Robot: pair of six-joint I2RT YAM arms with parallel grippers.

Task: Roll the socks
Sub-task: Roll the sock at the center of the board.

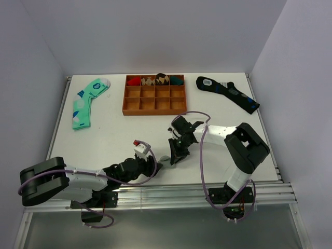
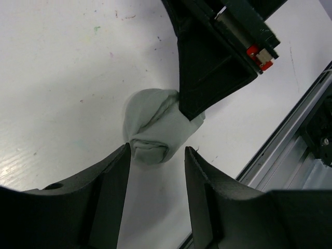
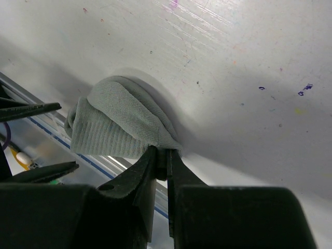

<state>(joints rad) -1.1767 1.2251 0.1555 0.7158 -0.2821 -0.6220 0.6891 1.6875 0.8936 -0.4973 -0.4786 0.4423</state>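
Note:
The socks (image 1: 164, 158) are a light-grey bundle, partly rolled, lying near the table's front edge between my two grippers. My right gripper (image 3: 167, 150) is shut on a fold at the edge of the socks (image 3: 116, 122), pinning it against the table. In the left wrist view the socks (image 2: 153, 127) lie just beyond the tips of my left gripper (image 2: 155, 150), which is open with nothing between its fingers. The right gripper's dark fingers (image 2: 207, 67) come down onto the bundle from above. In the top view the left gripper (image 1: 155, 165) and right gripper (image 1: 175, 155) nearly meet.
A brown wooden tray (image 1: 154, 106) with compartments holds rolled socks in its back row. A mint-green patterned sock (image 1: 85, 104) lies far left, a long dark navy sock (image 1: 227, 93) far right. The metal rail (image 1: 181, 189) runs along the table's front edge, in front of the bundle.

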